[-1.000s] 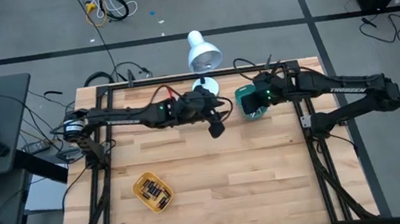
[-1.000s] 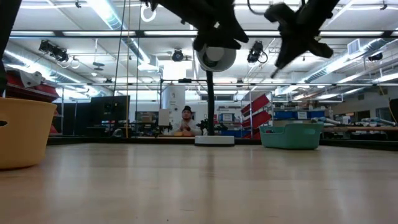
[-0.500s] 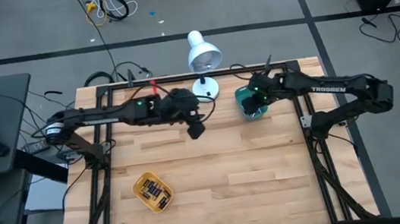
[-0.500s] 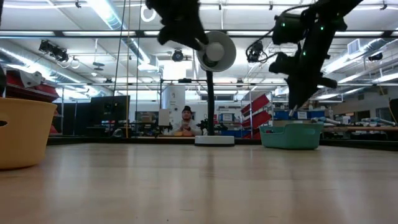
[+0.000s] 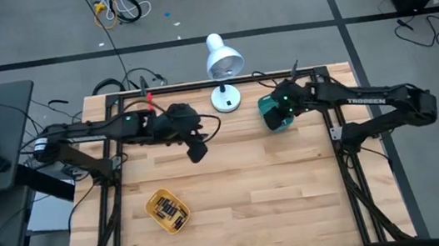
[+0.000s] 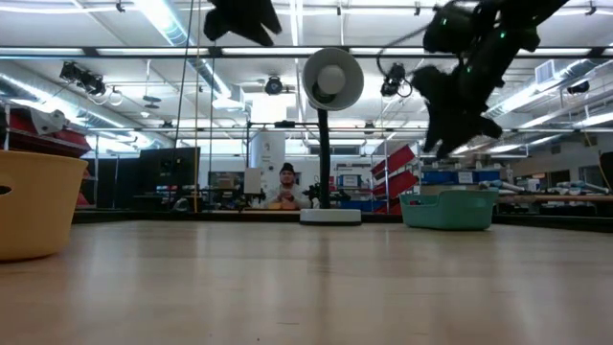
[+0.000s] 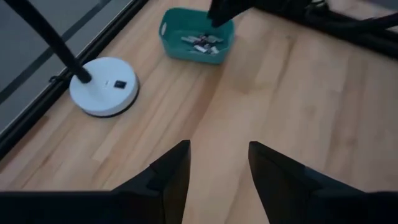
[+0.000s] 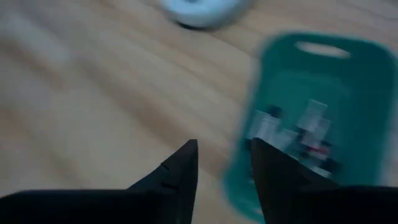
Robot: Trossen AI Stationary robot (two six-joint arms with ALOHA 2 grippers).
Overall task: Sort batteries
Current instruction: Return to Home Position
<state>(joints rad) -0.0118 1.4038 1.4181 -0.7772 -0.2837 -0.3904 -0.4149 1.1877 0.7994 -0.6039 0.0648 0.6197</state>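
left arm: stretches in from the table's (image 5: pixel 278 191) left edge along the far side. The left gripper (image 7: pixel 219 147) hangs high over bare wood, left of the lamp base (image 5: pixel 225 99).
left fingers (image 7: pixel 168 177): partly open, with nothing between them.
right arm: reaches in from the right edge. The right gripper (image 8: pixel 224 144) is raised above the teal tray (image 7: pixel 186 56).
right fingers (image 8: pixel 174 177): a narrow gap separates them, and they hold nothing.
teal tray: sits by the far edge, just right of the lamp base, and holds silvery batteries (image 7: pixel 202 42).
yellow tray (image 6: pixel 34 206): sits toward the near-left corner and holds dark batteries (image 5: pixel 169 211).
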